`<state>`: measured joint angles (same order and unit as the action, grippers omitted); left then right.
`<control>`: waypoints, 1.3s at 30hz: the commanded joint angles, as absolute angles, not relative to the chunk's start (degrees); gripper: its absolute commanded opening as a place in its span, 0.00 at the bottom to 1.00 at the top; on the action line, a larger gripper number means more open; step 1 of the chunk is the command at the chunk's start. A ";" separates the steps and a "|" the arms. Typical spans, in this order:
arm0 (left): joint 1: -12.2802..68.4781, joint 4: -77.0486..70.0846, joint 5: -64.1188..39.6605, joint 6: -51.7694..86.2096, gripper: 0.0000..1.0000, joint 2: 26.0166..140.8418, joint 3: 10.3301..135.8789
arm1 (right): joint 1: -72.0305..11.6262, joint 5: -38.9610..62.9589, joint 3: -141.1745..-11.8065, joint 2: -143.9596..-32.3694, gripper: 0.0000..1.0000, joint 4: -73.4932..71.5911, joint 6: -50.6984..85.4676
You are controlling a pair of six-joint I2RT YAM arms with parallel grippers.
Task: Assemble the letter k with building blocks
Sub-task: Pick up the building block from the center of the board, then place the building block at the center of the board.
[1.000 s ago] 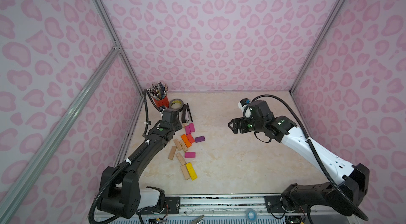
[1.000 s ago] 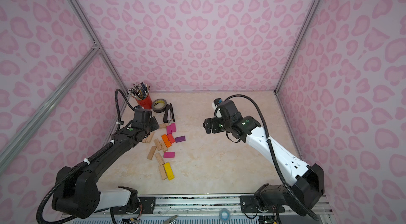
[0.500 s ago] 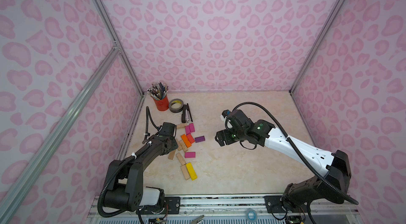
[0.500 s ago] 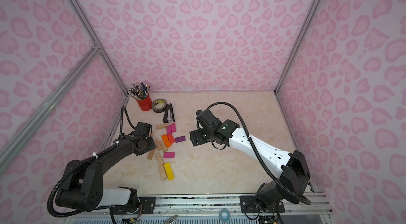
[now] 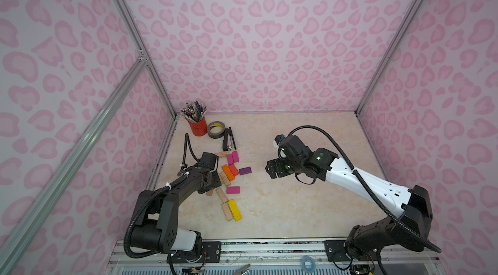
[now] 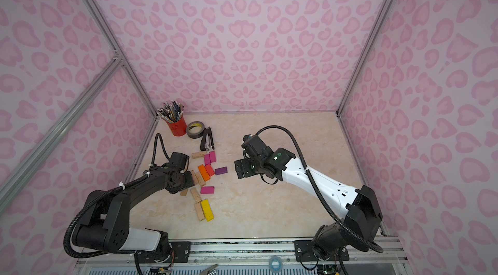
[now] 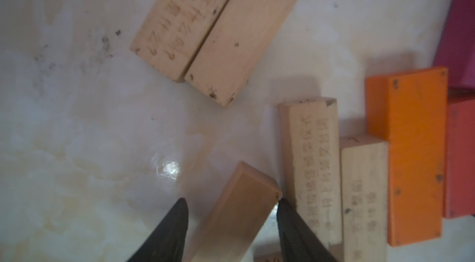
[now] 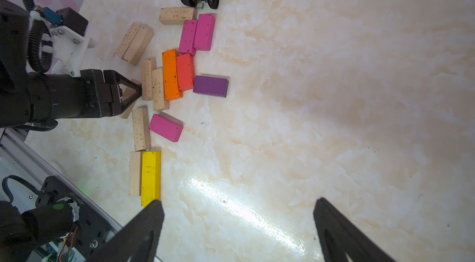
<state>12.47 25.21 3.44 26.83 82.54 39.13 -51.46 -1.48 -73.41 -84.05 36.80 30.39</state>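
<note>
Both arms are sitting in new places: the left gripper [image 7: 231, 200] is pulled back from beside the stapler [image 5: 228, 139] to the left edge of the building blocks [image 5: 228, 173], and the right gripper [image 8: 239, 203] is drawn closer to them; left fingers [image 7: 174, 227] are standing partway apart astride a plain wood block [image 7: 239, 217], one tip touching its corner, and I cannot tell whether they are gripping it; right fingers [image 8: 144, 230] are gaping wide, holding nothing, hovering over the bare marble table [image 8: 334, 93]; the blocks are lying scattered on its left side.
</note>
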 commanded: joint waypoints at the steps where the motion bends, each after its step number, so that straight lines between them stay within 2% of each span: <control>1: 12.74 25.14 4.41 26.16 0.54 83.22 39.11 | -51.57 -2.19 -73.04 -83.92 0.92 35.86 31.03; 12: 13.12 27.69 7.22 27.19 0.16 80.46 41.76 | -51.44 -7.13 -72.51 -82.63 0.94 35.43 33.99; 16: 17.79 30.73 9.08 30.08 0.13 77.42 47.10 | -50.02 -9.89 -71.31 -80.76 0.95 34.86 35.47; 21: 28.20 25.80 4.01 35.35 0.13 78.34 55.38 | -44.03 -10.80 -67.99 -77.20 0.97 34.84 37.07; 25: 38.60 25.12 7.28 36.08 0.12 89.53 68.34 | -37.43 -10.96 -64.37 -74.04 0.98 36.11 36.83; 29: 45.16 25.24 7.98 33.80 0.12 104.57 83.61 | -30.78 -11.58 -59.24 -68.48 0.99 37.90 36.15; 35: 49.41 30.76 6.54 30.25 0.11 125.68 105.66 | -25.16 -12.65 -53.12 -61.26 0.99 41.36 35.43; 39: 50.92 34.68 6.24 29.23 0.11 135.64 117.18 | -23.52 -12.83 -50.75 -57.90 1.00 42.92 35.59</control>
